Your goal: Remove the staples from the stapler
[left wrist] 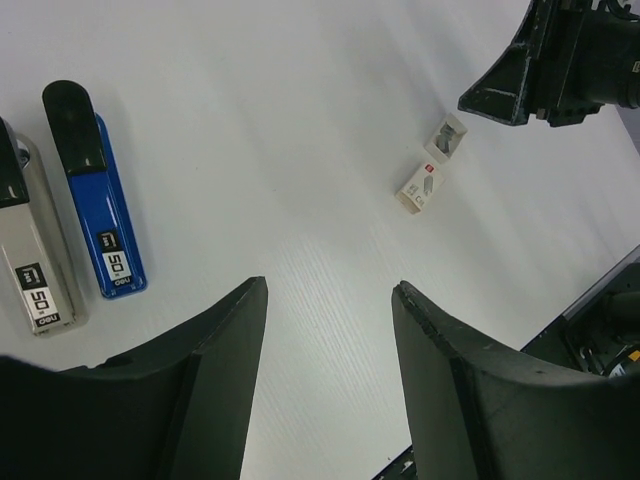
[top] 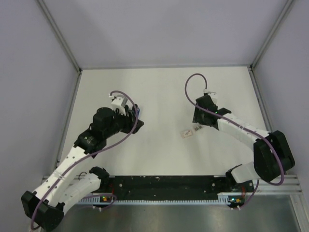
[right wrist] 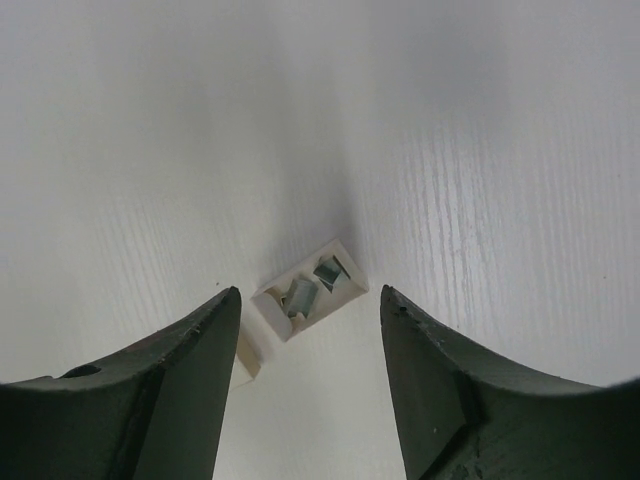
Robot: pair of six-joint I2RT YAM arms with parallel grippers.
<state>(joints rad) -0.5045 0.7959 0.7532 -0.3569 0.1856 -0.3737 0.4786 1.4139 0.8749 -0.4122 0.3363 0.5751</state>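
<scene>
Two staplers lie side by side on the white table in the left wrist view: a blue one (left wrist: 100, 200) and a silver one (left wrist: 35, 255), both with black ends. My left gripper (left wrist: 330, 300) is open and empty, to their right and apart from them. My right gripper (right wrist: 310, 305) is open and empty, just above a small open whitish tray (right wrist: 345, 275) that holds short grey metallic staples (right wrist: 300, 294). The tray's sleeve (right wrist: 246, 357) lies beside a fingertip of my right gripper. In the top view the staplers are mostly hidden under my left gripper (top: 137, 124).
The tray (top: 197, 129) and sleeve (top: 186, 133) lie mid-table between the arms, just below my right gripper (top: 199, 122). They also show in the left wrist view as tray (left wrist: 446, 137) and sleeve (left wrist: 420, 187). Grey walls enclose the table. A black rail (top: 164, 183) runs along the near edge.
</scene>
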